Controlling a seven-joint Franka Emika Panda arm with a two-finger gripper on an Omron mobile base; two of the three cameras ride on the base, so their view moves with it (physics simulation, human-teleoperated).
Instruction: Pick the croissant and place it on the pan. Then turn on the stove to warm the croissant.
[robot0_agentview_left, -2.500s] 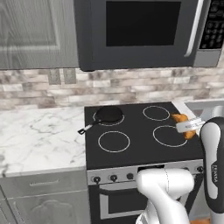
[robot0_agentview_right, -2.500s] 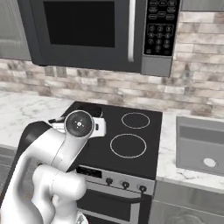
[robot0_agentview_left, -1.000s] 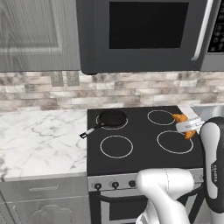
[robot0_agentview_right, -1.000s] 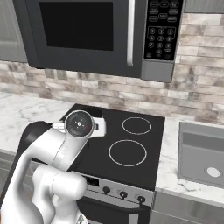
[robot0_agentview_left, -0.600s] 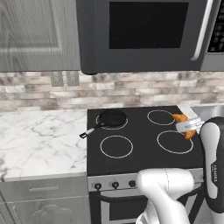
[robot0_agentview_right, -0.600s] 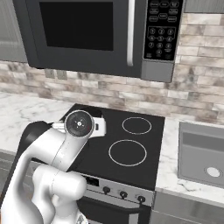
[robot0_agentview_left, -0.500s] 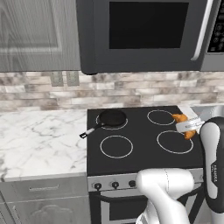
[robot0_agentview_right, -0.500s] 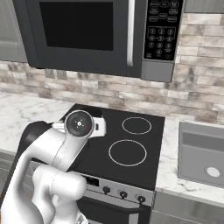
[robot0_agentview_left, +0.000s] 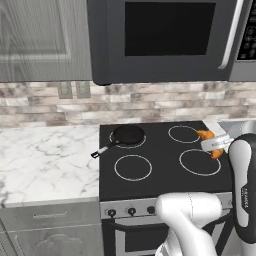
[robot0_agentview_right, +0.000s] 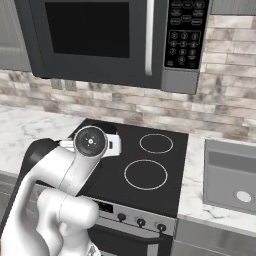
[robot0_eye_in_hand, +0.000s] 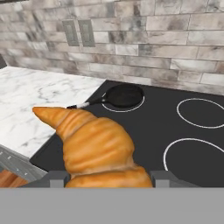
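One stove (robot0_agentview_left: 165, 165) with four burner rings carries one pan (robot0_agentview_left: 128, 135) on its rear-left ring, while one gripper (robot0_eye_in_hand: 109, 178), jaws partly closed, holds one croissant (robot0_eye_in_hand: 98, 148) above the stove's right edge.

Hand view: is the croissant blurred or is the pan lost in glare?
Hand view: croissant sharp, evenly lit, filling the foreground in the pincer; pan small but crisp, no glare. Left base view: pan equally clear on the stove.
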